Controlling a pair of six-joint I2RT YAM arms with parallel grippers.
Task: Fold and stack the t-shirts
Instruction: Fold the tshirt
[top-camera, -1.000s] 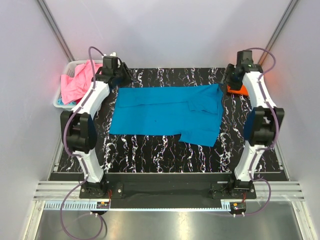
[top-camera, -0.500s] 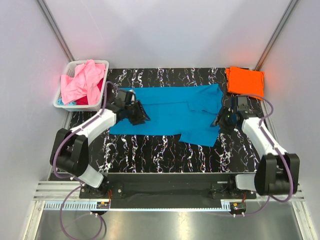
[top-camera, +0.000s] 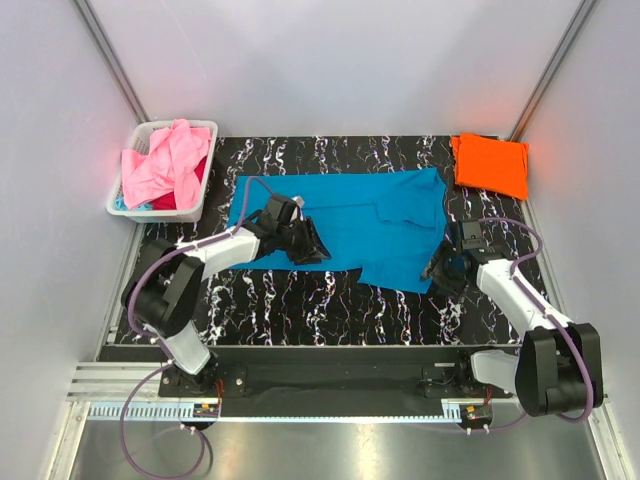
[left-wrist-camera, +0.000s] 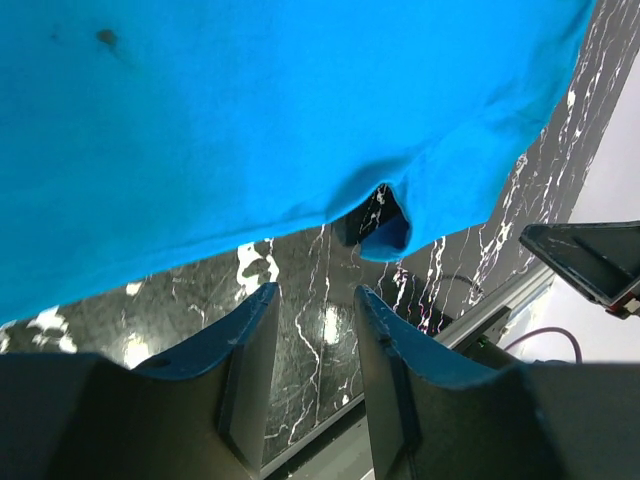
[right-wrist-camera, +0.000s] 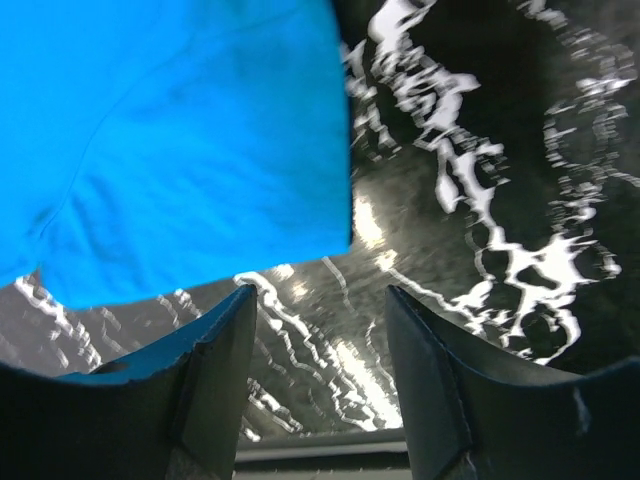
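A teal-blue t-shirt (top-camera: 345, 225) lies spread flat across the black marbled table (top-camera: 330, 300), partly folded at its right side. My left gripper (top-camera: 312, 250) hovers over the shirt's near hem, open with nothing between its fingers (left-wrist-camera: 245, 345); that hem (left-wrist-camera: 300, 150) fills the left wrist view. My right gripper (top-camera: 437, 268) stands open just off the shirt's near right corner (right-wrist-camera: 180, 150), empty too. An orange t-shirt (top-camera: 490, 163) lies folded at the far right corner. A pink t-shirt (top-camera: 160, 162) is heaped in the basket with some red cloth (top-camera: 190, 188) under it.
A white lattice basket (top-camera: 120, 200) stands on the table's far left corner. Light walls close in the back and sides. A metal rail (top-camera: 330, 385) runs along the near edge by the arm bases.
Both arms have swung down from the far corners to the shirt's near edge: the left gripper right along the hem, the right gripper to the near right corner. The orange shirt is uncovered.
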